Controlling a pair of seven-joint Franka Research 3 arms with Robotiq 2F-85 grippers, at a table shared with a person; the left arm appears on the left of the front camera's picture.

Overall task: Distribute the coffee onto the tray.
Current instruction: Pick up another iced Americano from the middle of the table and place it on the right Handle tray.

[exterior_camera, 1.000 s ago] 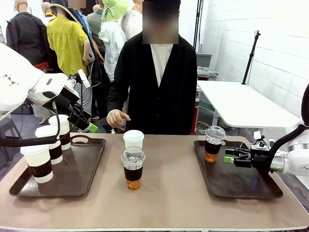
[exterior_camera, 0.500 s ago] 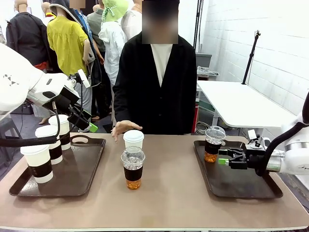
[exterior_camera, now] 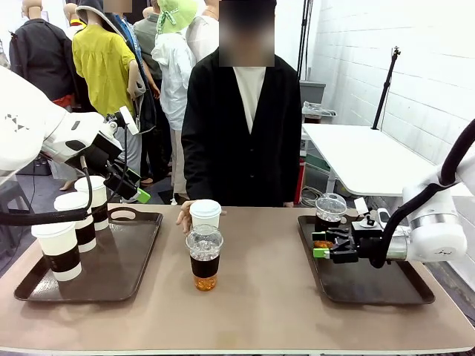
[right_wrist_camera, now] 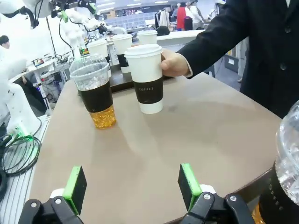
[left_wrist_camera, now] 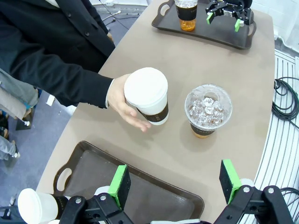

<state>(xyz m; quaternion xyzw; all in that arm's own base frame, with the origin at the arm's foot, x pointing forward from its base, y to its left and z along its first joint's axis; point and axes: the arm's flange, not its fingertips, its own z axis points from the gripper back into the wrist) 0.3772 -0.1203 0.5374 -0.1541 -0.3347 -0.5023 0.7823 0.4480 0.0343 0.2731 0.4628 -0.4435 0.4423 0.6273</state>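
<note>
My right gripper (exterior_camera: 323,245) hangs open with nothing between its fingers, low over the right tray (exterior_camera: 375,293) and pointing toward the middle of the desk (exterior_camera: 260,311). One iced cup (exterior_camera: 329,216) stands on that tray just beside the gripper, on its far side. Ahead and well apart from it, a second iced cup (exterior_camera: 204,258) stands mid-desk. Just behind that is a white paper cup (exterior_camera: 205,214) with a person's hand (exterior_camera: 183,216) on its side. My left gripper (left_wrist_camera: 175,179) is open too, empty, above the left tray (exterior_camera: 126,256), near three white cups (exterior_camera: 78,222) standing on it.
</note>
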